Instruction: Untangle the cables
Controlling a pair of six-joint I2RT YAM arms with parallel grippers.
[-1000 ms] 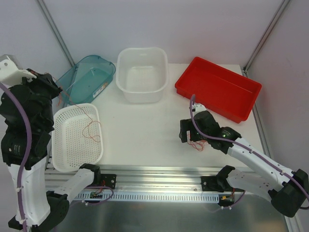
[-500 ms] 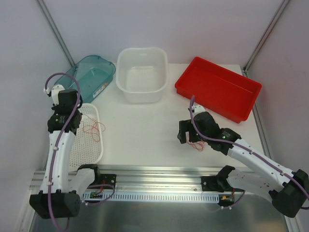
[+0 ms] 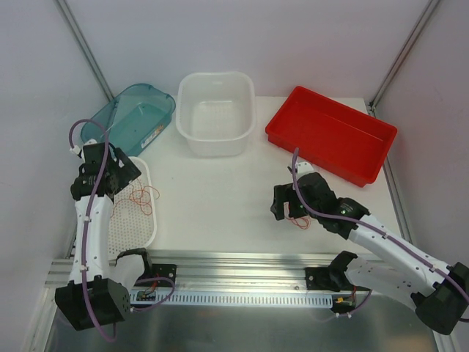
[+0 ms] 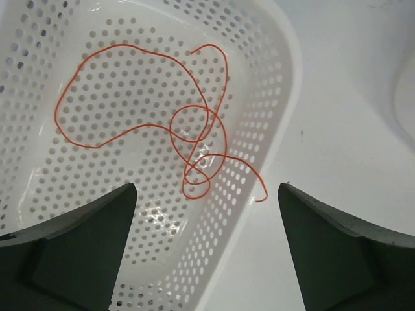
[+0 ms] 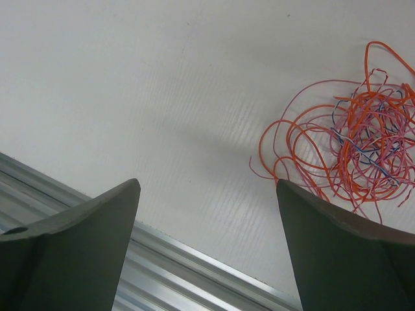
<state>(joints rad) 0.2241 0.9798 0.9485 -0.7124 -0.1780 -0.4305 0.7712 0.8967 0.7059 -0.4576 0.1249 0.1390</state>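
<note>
One loose orange cable (image 4: 194,196) lies in curls on the floor of the white perforated basket (image 4: 97,84), with one end hanging over its rim. My left gripper (image 4: 206,188) hovers over it, open and holding nothing. From above, that gripper (image 3: 123,174) sits over the basket's far end, close to the orange cable (image 3: 143,198). A tangle of orange, pink and blue cables (image 5: 353,146) rests on the white table. My right gripper (image 5: 207,188) is open beside it with the tangle at its right finger, not gripped. The top view shows this gripper (image 3: 284,207) just left of the tangle (image 3: 300,218).
A teal bin (image 3: 132,117), a white tub (image 3: 216,77) and a red tray (image 3: 330,132) stand along the back. The basket (image 3: 152,220) lies at the table's left edge. An aluminium rail (image 3: 242,260) runs along the near edge, close to the right gripper.
The left arm came down from high on the left to just over the basket. Its gripper opened and let go of the orange cable, which now lies in the basket. The right arm barely shifted.
</note>
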